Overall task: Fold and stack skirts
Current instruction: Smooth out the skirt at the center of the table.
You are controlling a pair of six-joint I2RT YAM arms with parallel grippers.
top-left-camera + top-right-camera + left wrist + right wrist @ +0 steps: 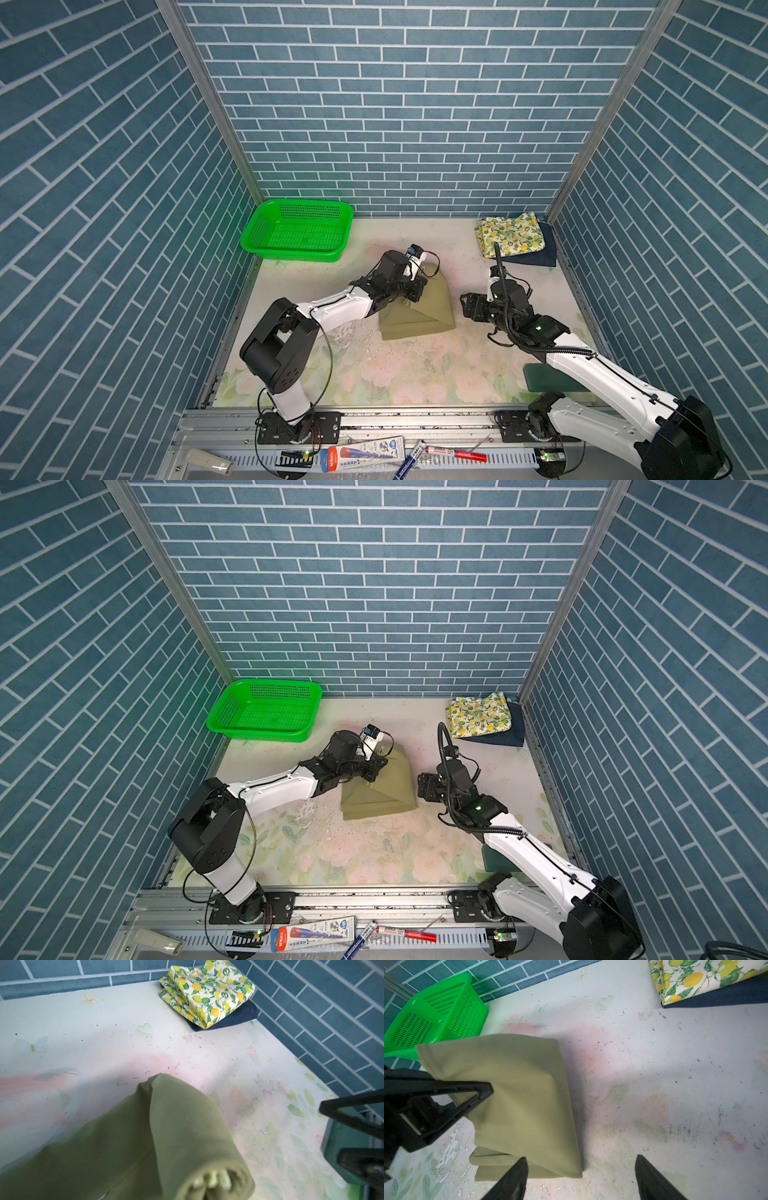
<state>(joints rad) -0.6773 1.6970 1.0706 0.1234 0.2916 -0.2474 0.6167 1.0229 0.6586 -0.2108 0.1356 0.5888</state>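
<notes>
The khaki skirt (182, 1138) filled the left wrist view's lower middle, clamped in the left gripper (411, 297); the right gripper (581, 1176) gaped empty beside it. A slow, level carry onto the lemon skirt (695, 978), upper right, seemed wise.

Top views both look steeply down from above the front edge, whole pale floral tabletop (415, 374) in frame. Left wrist cam close over folded khaki-olive cloth skirt (116, 1147), facing far-right corner; right wrist cam shares it from beside
</notes>
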